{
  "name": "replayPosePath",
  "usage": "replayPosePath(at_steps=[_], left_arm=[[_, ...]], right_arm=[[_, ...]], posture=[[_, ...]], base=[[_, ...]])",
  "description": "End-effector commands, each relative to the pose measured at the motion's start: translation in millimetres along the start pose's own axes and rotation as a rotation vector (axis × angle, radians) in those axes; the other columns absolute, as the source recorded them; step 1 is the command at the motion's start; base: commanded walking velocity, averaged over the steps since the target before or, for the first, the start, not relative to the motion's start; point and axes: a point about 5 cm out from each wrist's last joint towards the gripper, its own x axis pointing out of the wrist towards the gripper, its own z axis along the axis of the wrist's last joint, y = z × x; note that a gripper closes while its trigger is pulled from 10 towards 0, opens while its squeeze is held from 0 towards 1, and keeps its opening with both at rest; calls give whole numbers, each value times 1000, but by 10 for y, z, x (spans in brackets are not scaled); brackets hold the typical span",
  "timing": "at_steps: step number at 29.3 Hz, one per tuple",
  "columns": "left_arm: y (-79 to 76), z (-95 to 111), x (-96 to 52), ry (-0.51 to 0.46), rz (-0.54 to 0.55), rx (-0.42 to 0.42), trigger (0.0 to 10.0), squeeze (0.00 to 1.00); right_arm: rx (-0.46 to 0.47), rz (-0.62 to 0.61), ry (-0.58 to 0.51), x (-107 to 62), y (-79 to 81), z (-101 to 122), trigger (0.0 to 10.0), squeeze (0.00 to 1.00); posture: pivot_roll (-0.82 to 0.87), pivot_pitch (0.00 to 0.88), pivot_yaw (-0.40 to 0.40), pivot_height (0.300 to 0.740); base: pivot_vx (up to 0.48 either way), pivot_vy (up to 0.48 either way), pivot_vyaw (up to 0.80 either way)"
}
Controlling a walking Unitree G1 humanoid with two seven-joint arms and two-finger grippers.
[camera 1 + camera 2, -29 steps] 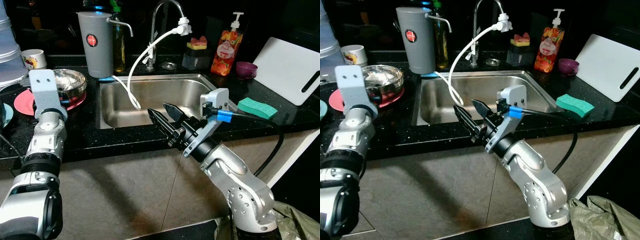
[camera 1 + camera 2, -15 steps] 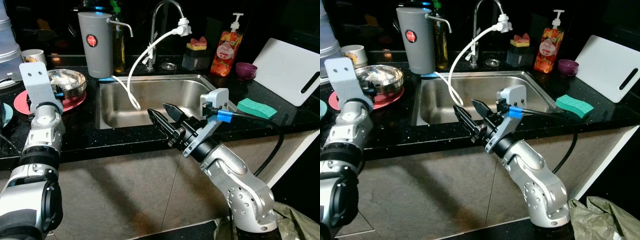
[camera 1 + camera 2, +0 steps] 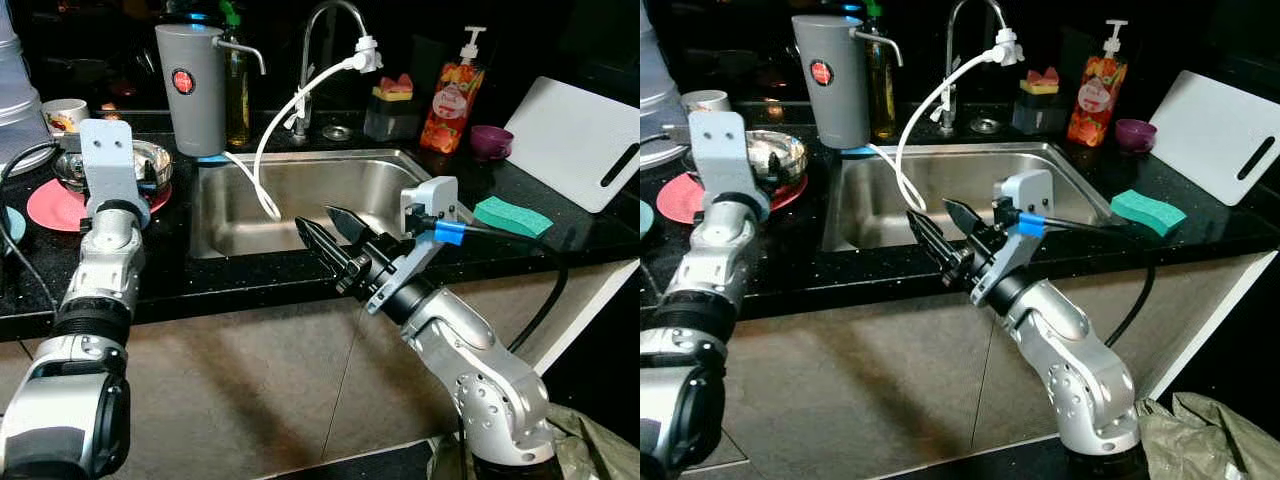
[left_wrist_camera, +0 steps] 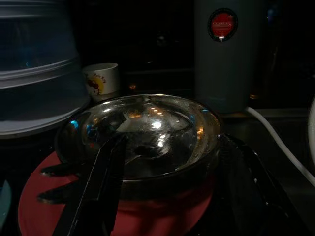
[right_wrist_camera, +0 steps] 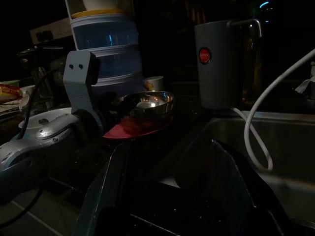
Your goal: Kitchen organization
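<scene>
Nearest the camera, the right gripper [image 3: 335, 232] hangs in front of the counter's front edge, its two black fingers spread apart and empty, pointing toward the sink [image 3: 300, 200]. The left gripper [image 4: 167, 172] is up over the counter's left end; in the left wrist view its fingers are spread open, one finger [image 4: 106, 172] reaching up across the steel bowl's near rim and the other [image 4: 246, 182] standing by its right edge, so the jaws are not clamped on it. The bowl sits on a red plate [image 3: 55, 205] near the counter's left edge. A green sponge [image 3: 513, 215] lies on the counter just right of the sink, with a white cutting board [image 3: 580, 140] leaning at the far right end. Farther back, a white hose [image 3: 275, 130] loops from the faucet [image 3: 325, 40] down into the basin. Along the counter's back edge stand a grey jug [image 3: 192, 88] (red round label on its front), a small white cup [image 3: 65, 115], an orange soap bottle [image 3: 450, 100] and a purple cup [image 3: 491, 140]
</scene>
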Motion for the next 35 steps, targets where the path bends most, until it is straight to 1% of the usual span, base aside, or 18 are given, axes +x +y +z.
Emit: replayPosePath(at_steps=[1, 5, 6, 9, 11, 12, 16, 17, 18, 19, 21, 25, 29, 30, 31, 35], left_arm=[[23, -76, -16, 40, 34, -2, 10000, 0], [33, -97, -27, 51, 49, -15, 10000, 0], [26, -130, -41, 69, 49, -20, 10000, 0], [-55, -245, -104, 115, -4, 3, 10000, 0], [-71, -265, -117, 123, -17, 6, 10000, 0], [-117, -356, -166, 161, -50, 15, 10000, 0], [-119, -414, -197, 188, -51, 20, 10000, 0], [-97, -418, -196, 190, -37, 24, 10000, 0], [-17, -411, -182, 190, 17, 26, 10000, 0], [-17, -411, -182, 190, 17, 26, 10000, 0], [54, -392, -169, 185, 63, 27, 10000, 0], [235, -310, -127, 152, 150, 32, 10000, 0], [297, -262, -109, 133, 179, 39, 10000, 0], [354, -221, -94, 110, 204, 49, 10000, 0], [373, -205, -88, 102, 210, 52, 10000, 0], [393, -171, -77, 83, 215, 50, 10000, 0]], right_arm=[[2, 9, -12, -10, 27, 20, 10000, 0], [2, 7, -12, -10, 29, 19, 10000, 0], [2, 6, -12, -14, 29, 18, 10000, 0], [3, 3, -11, -19, 28, 14, 10000, 0], [4, 3, -11, -19, 28, 14, 10000, 0], [4, 4, -13, -14, 26, 15, 10000, 0], [5, 6, -14, -10, 23, 17, 10000, 0], [5, 6, -15, -7, 22, 16, 10000, 0], [6, 6, -15, -3, 20, 15, 10000, 0], [6, 6, -15, -3, 20, 15, 10000, 0], [6, 6, -15, -4, 19, 14, 10000, 0], [6, 3, -15, -7, 15, 13, 10000, 0], [6, 2, -15, -7, 13, 13, 10000, 0], [7, 2, -15, -7, 17, 9, 10000, 0], [7, 2, -15, -7, 18, 8, 10000, 0], [7, 3, -13, -11, 20, 3, 10000, 0]], posture=[[-28, 124, -55, 740], [-29, 125, -54, 740], [-29, 125, -53, 740], [-25, 125, -53, 740], [-25, 125, -53, 740], [-25, 125, -53, 740], [-25, 125, -53, 740], [-19, 123, -55, 740], [-19, 123, -55, 740], [-19, 123, -55, 740], [-19, 123, -55, 740], [-19, 123, -52, 740], [-19, 123, -53, 740], [-19, 123, -53, 740], [-19, 123, -53, 740], [-22, 123, -56, 740]], base=[[0, 0, 0], [0, 0, 0], [0, 0, 0], [0, 0, 0], [0, 0, 0], [0, 0, 0], [0, 0, 0], [0, 0, 0], [0, 0, 0], [0, 0, 0], [0, 0, 0], [0, 0, 0], [0, 0, 0], [0, 0, 0], [0, 0, 0], [0, 0, 0]])
